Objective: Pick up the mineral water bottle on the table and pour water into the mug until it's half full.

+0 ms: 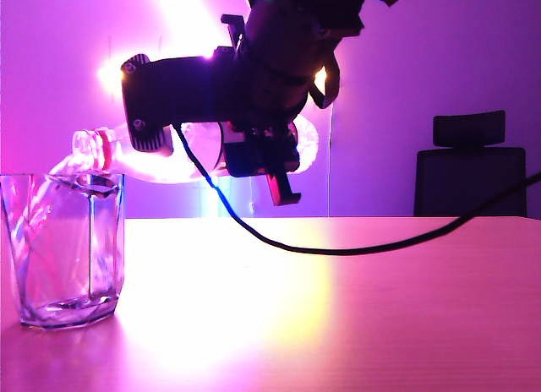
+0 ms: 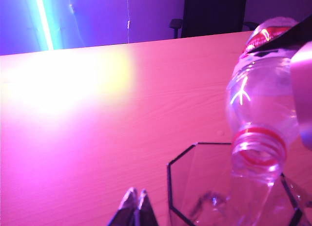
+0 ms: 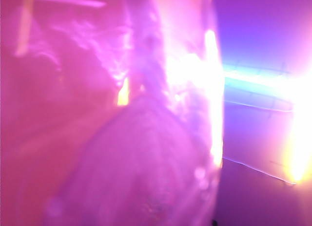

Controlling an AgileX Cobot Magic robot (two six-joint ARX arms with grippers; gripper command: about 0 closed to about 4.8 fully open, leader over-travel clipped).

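Note:
The mineral water bottle point(image 1: 199, 151) hangs tipped almost level above the table point(image 1: 355, 316), its red-ringed neck point(image 1: 103, 147) over the mug point(image 1: 63, 248). My right gripper point(image 1: 258, 147) is shut on the bottle's body. Water point(image 1: 61, 168) runs from the mouth into the mug, and a shallow layer lies at the mug's base point(image 1: 68, 306). In the left wrist view the bottle point(image 2: 263, 104) tilts mouth-down over the mug's rim point(image 2: 183, 160). My left gripper point(image 2: 135, 199) is shut and holds nothing, low beside the mug. In the right wrist view the blurred bottle point(image 3: 146, 138) hides the right fingers.
A black cable point(image 1: 338, 250) droops from the right arm in the air. A black office chair point(image 1: 469, 168) stands beyond the table's far edge. A bright light strip point(image 2: 44, 21) throws glare on the wood.

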